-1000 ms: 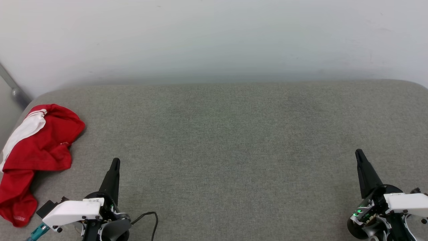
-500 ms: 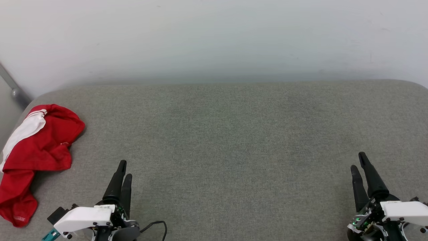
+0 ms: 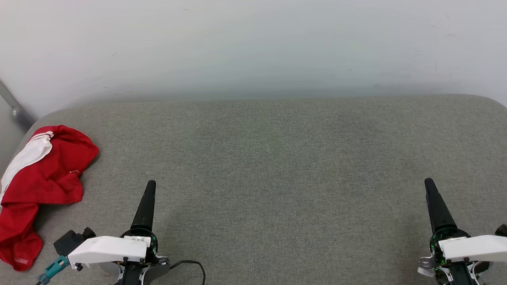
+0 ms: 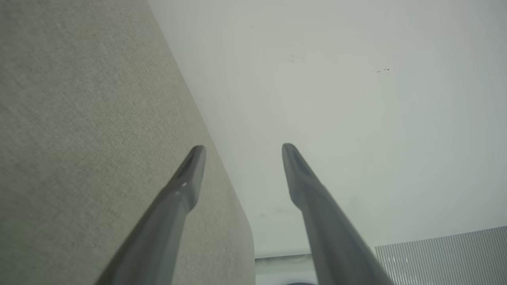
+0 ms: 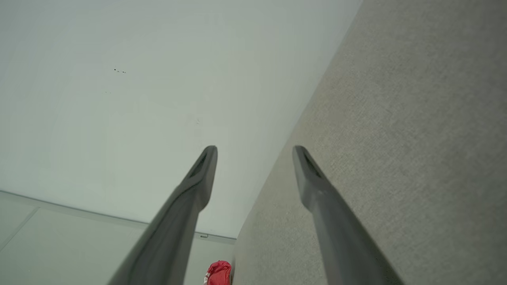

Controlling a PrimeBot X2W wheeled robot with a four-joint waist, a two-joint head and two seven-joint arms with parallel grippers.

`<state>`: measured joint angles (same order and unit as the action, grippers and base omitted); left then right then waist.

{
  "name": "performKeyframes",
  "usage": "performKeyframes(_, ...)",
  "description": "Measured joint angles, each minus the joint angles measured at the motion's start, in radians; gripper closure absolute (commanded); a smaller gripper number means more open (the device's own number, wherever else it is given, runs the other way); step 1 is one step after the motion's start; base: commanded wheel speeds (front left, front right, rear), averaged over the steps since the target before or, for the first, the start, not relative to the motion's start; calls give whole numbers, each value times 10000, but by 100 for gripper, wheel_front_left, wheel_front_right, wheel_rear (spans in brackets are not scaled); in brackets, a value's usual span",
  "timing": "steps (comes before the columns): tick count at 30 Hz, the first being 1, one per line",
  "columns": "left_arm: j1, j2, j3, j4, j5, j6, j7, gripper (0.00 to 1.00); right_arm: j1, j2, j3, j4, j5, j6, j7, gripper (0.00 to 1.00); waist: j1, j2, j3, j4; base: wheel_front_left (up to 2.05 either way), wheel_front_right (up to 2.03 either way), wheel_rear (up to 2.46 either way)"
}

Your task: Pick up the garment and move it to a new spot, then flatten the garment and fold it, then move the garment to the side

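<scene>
Red garment [image 3: 39, 174], crumpled, left edge of frame; pickup not begun.
L gripper [image 4: 242, 148] & R gripper [image 5: 254, 148]: jaws apart, empty, low in frame over grey fabric top [image 3: 277, 166], prob. readied to grab.

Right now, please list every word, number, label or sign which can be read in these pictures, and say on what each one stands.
No text here can be read with certainty.
White print on the lower end of the garment: too small to read.
Small label at the base of the left hand: too blurred to read.
I see no writing on the grey surface or the wall.
</scene>
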<state>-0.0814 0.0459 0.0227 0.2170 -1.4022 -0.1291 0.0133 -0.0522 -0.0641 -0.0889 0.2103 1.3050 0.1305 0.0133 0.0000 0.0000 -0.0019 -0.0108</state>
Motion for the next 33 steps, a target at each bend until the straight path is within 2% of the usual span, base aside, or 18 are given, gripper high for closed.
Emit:
performKeyframes(3, 1, 0, 8, -215, 815, 0, -117, 0, 13, -12, -13, -217, -1154, 2, -138, 0, 0, 0, -6, -12, 0, 0, 0)
performKeyframes(4, 3, 0, -35, -357, 1645, 0, -232, 0, 15, -4, 4, -431, -2127, 2, -240, 0, 0, 0, -14, -21, 0, 0, 0)
performKeyframes(10, 10, 0, -257, -529, 3494, 151, -447, 0, 103, -12, 213, -723, -3657, 2, -303, 0, 0, 0, -33, -40, 0, 0, 0)
performKeyframes(21, 63, 140, -715, -771, 5985, 516, -826, 0, 162, -190, 537, -1022, -5657, 2, -219, 0, 0, 0, -50, -42, 0, 0, 0)
performKeyframes(33, 129, 506, -1231, -798, 7787, 1049, -1204, 0, 310, -257, 662, -1283, -7471, 2, -128, 0, 0, 0, -72, 20, 0, 0, 0)
